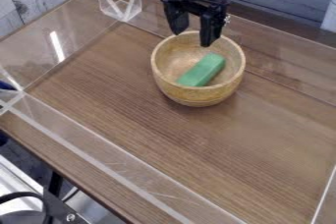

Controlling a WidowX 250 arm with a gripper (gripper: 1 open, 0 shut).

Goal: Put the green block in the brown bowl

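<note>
The green block [202, 70] lies flat inside the brown bowl [172, 83], slanted toward the bowl's right wall. The bowl sits on the wooden table, right of center at the back. My gripper [194, 33] hangs just above the bowl's far rim, pointing straight down. It is open, its black fingers [209, 30] spread apart with nothing between them. Block and gripper are clearly apart.
Clear acrylic walls [53, 125] border the wooden table [157, 140] on the left and front. A clear plastic stand [122, 7] sits at the back left corner. A dark cable loops below the front left edge.
</note>
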